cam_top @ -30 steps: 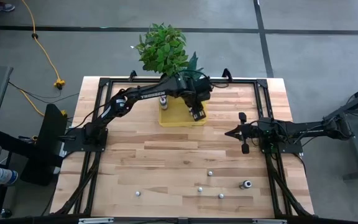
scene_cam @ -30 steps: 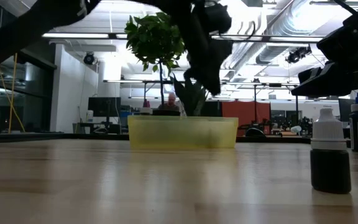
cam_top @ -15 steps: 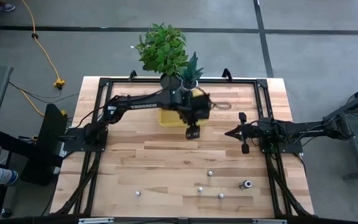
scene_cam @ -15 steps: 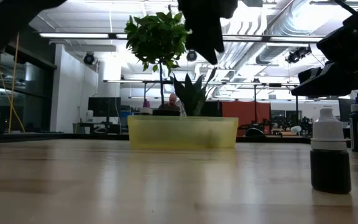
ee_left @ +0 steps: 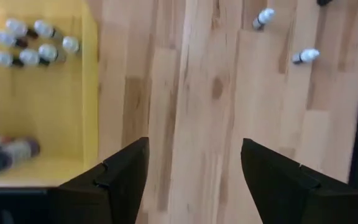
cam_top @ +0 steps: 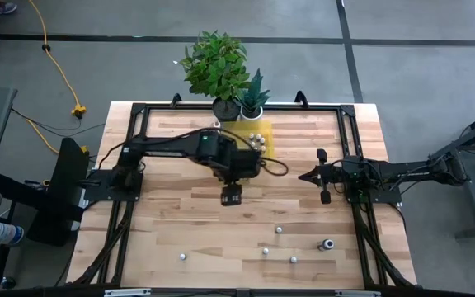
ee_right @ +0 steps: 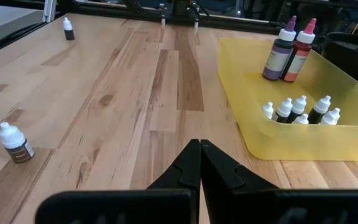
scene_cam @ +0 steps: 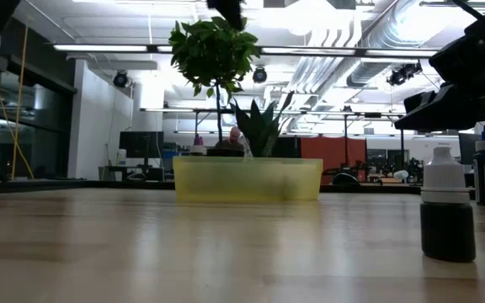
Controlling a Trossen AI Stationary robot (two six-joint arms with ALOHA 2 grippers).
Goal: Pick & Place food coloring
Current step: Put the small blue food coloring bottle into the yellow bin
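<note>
The food coloring bottles are small, with whitish caps. Several stand in the yellow tray [cam_top: 267, 132] at the far middle of the table, as a cluster [ee_right: 300, 109] beside two larger bottles, purple [ee_right: 281, 53] and red [ee_right: 300, 50]. Others lie loose on the wood near the front edge [cam_top: 279, 230], [cam_top: 265, 251], [cam_top: 327, 244]. My left gripper [cam_top: 232, 195] hangs open above bare wood, on the near side of the tray, with nothing between its fingers [ee_left: 194, 180]. My right gripper [cam_top: 303, 176] rests shut at the right, pointing toward the table's middle.
Two potted plants [cam_top: 217, 66] stand at the far edge behind the tray. A black frame rail [cam_top: 237, 106] runs round the table top. More loose bottles stand near the front left [cam_top: 183, 256] and front right [scene_cam: 446, 206]. Bare wood lies between the tray and the loose bottles.
My left gripper has left the space over the yellow tray. It has risen and swung toward the table's near edge and a little to the left, going out of the top of the low view. The bottles in the tray now show uncovered.
</note>
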